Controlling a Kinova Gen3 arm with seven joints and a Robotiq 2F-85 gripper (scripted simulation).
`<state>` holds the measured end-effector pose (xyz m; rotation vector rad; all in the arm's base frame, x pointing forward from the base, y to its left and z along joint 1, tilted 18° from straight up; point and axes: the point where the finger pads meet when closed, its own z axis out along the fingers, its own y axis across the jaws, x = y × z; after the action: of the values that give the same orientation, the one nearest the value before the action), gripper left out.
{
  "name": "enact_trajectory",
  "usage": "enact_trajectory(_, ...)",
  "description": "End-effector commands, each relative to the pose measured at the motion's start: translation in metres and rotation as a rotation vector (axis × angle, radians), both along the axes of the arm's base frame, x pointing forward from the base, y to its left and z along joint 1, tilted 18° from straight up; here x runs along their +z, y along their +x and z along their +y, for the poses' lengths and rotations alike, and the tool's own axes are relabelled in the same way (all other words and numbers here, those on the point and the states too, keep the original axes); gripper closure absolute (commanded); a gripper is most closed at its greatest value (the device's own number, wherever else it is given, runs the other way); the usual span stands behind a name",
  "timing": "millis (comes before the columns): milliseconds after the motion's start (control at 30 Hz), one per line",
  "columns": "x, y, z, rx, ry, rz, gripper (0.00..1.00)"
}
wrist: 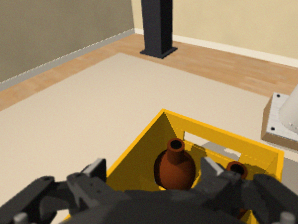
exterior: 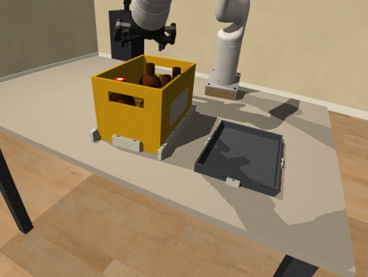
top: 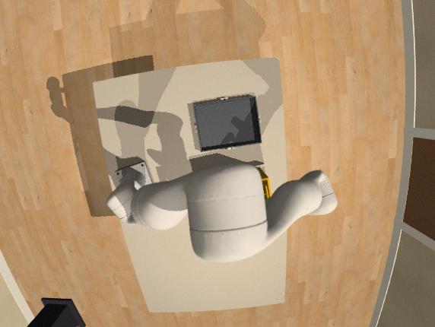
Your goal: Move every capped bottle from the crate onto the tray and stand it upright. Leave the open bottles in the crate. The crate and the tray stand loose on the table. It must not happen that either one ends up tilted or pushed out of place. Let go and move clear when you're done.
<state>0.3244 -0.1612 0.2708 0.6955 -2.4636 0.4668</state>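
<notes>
A yellow crate (exterior: 128, 119) (wrist: 142, 142) stands on the table; in the overhead view only a sliver of the crate (top: 265, 182) shows past the arm. It holds a brown bottle with a red cap (exterior: 120, 79) at its near left corner. It also holds open brown bottles (exterior: 150, 69) (exterior: 175, 71) (wrist: 174, 165) (wrist: 236, 169). The dark grey tray (exterior: 244, 154) (top: 224, 122) lies empty to the crate's right. My gripper (exterior: 145, 42) (wrist: 153, 168) is open and empty, hanging above the crate's far side over the open bottles. The arm hides it in the overhead view.
White cleats (exterior: 126, 142) sit against the crate's base. The arm's base (exterior: 224, 85) stands on the table behind the crate and tray. A black stand (wrist: 158, 27) (top: 57, 312) stands on the floor beyond the table. The table edge (exterior: 96, 167) runs close in front of the crate.
</notes>
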Motion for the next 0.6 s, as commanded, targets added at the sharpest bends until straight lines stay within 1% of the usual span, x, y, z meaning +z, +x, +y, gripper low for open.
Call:
enact_trajectory(0, 0.0007, 0.0, 0.0, 0.011, 0.005, -0.005, 0.0)
enact_trajectory(467, 0.0035, -0.0008, 0.0016, 0.165, 0.078, -0.06, 0.0)
enact_trajectory(567, 0.0011, 0.0, 0.0008, 0.173, 0.076, -0.052, 0.0)
